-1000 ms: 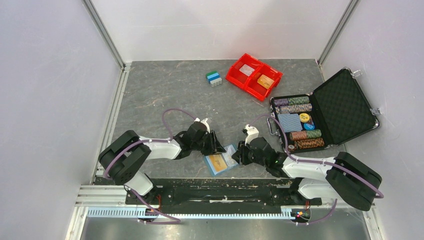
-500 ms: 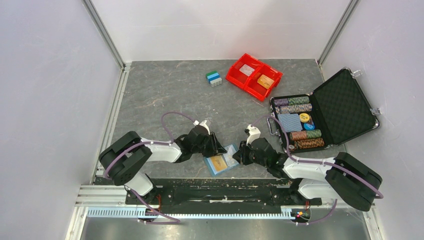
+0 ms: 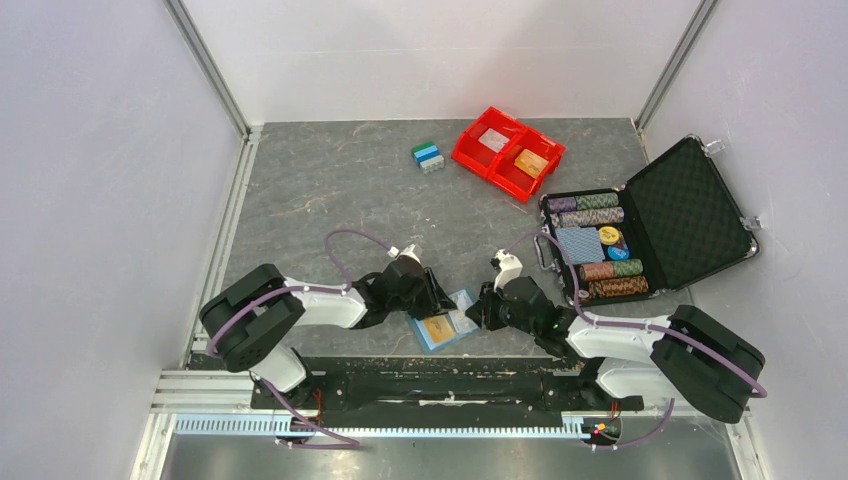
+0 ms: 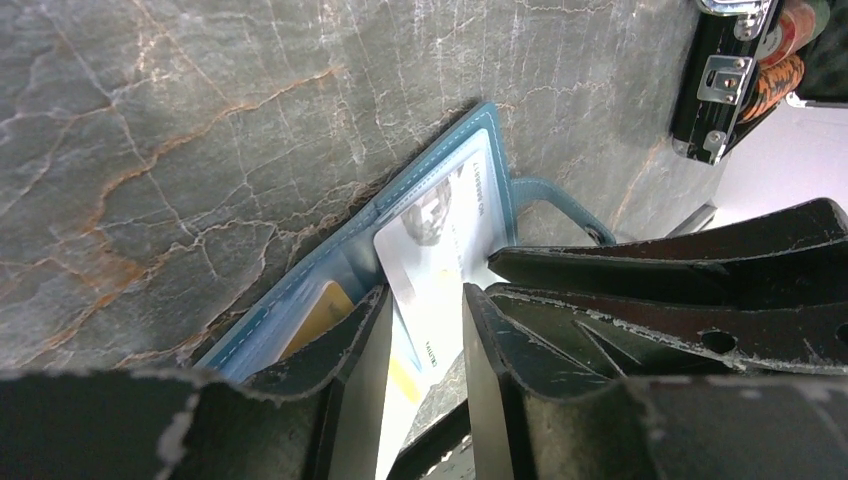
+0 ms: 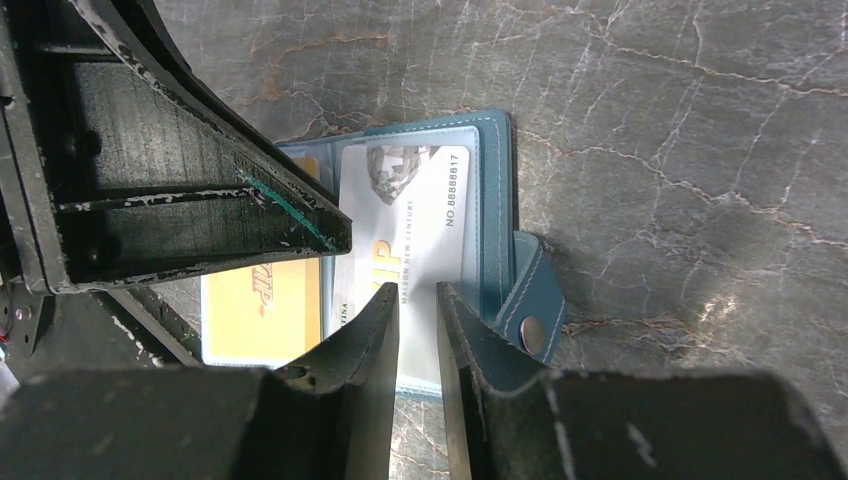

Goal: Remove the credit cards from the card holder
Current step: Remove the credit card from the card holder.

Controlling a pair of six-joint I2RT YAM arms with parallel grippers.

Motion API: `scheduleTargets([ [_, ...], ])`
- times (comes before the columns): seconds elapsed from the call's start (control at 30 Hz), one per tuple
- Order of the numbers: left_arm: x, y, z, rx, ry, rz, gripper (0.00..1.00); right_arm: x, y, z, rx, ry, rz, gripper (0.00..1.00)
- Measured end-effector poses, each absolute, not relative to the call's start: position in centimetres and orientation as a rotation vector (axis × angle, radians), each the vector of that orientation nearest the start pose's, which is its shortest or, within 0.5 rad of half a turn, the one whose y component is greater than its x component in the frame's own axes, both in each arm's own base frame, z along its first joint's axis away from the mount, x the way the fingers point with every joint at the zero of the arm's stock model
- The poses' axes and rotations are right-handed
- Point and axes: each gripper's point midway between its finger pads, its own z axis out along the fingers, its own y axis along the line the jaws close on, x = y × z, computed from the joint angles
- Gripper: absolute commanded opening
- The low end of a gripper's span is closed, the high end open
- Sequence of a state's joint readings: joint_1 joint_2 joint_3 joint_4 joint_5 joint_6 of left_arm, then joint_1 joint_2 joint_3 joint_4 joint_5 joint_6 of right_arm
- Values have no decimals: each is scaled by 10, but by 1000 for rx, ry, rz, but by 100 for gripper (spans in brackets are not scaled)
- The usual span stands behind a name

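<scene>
The light-blue card holder [image 3: 447,322] lies spread open on the table near its front edge, between both grippers. The orange card [image 3: 435,326] sits in its left panel and the whitish-grey card [image 5: 410,220] in its right panel. My left gripper [image 3: 437,303] is low over the holder's fold, its jaws a little apart [image 4: 425,300] with the whitish card [image 4: 440,230] showing between them. My right gripper [image 3: 480,312] is over that card's near edge, its jaws a narrow slit apart [image 5: 417,295]. Neither grips anything. The holder's snap strap [image 5: 530,300] sticks out on the right.
An open black foam-lined case [image 3: 690,210] with poker chips and a blue card deck stands at the right. A red two-compartment bin [image 3: 462,152] with cards in it and a small blue-green block [image 3: 427,155] are at the back. The table's front rail is just in front of the holder.
The left gripper has edged slightly sideways over the holder. The holder and its cards have not moved.
</scene>
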State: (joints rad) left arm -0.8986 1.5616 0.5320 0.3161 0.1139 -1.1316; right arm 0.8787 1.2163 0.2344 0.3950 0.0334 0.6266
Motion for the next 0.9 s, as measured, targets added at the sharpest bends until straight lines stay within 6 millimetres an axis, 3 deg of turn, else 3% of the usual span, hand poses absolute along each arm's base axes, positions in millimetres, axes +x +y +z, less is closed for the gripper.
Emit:
scheduleTargets([
  [0.63,181,-323,23,-406,2540,-1135,26,179,246,24,-256,2263,817,23],
  [0.9,178,-320,20,-433,2529,-1160,4,179,247,24,-254,2265,822,24],
])
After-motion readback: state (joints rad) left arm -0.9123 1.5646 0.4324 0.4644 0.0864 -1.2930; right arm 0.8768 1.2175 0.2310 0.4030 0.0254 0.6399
